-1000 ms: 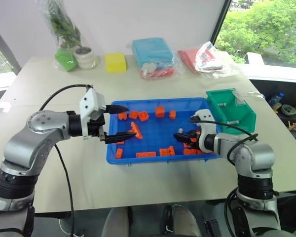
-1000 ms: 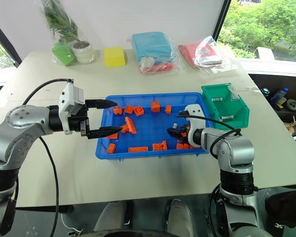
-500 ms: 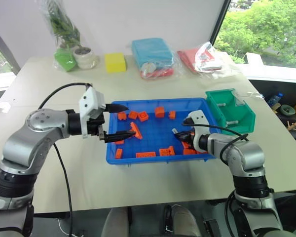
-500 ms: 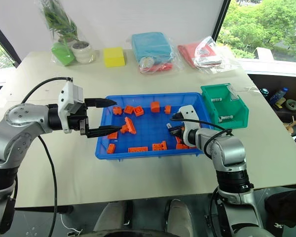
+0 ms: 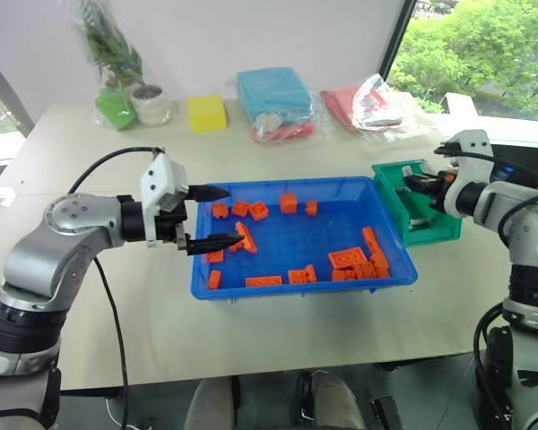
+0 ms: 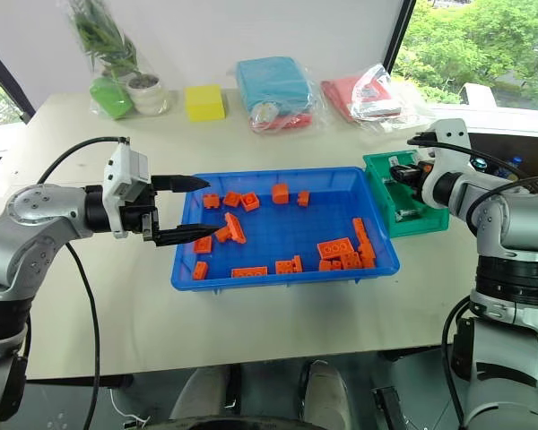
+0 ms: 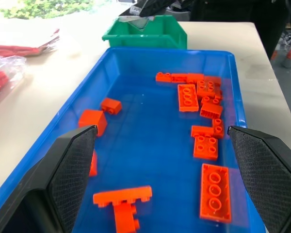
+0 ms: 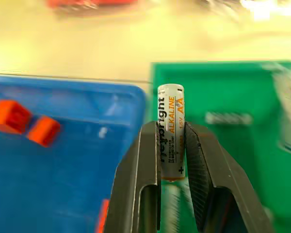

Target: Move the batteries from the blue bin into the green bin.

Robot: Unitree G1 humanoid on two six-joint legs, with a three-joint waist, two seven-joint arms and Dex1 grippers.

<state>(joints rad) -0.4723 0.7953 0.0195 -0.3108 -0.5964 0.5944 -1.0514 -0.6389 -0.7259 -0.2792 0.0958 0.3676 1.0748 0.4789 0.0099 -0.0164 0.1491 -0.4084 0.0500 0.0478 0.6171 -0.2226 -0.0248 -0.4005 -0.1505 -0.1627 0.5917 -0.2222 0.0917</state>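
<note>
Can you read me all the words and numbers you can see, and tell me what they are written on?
"ALKALINE" and "AA": on the battery held in the right gripper.
A brand word ending in "bright" runs beside them on the battery; its first letters are hidden.
A "+" sign near the battery's lower end.
The smaller print on the battery is too small to read.
No other readable text on the bins, bricks or bags.

A silver AA battery stands upright over the green bin beside the blue bin
</note>
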